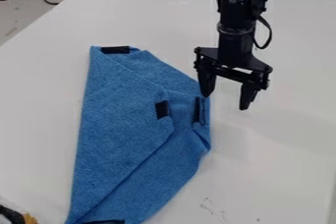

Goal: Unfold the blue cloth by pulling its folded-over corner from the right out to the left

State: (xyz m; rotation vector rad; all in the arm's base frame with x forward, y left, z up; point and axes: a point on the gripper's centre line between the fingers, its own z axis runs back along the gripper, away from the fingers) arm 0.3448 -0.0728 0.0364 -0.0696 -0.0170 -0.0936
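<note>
The released pincer (226, 102) hangs by the folded blue cloth (121, 120), a black-and-yellow object (12, 215) lying lower left.

No legible text, labels, brands, numbers or signs; faint dark marks on the white table (263, 169) form no readable characters.

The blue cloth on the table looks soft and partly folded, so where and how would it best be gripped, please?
Probably at the blue cloth's edge on the picture's right, by the black strip: the fabric there seems to bunch into a small ridge. I'd come down from above, with the gripper's open jaws straddling that ridge.
</note>
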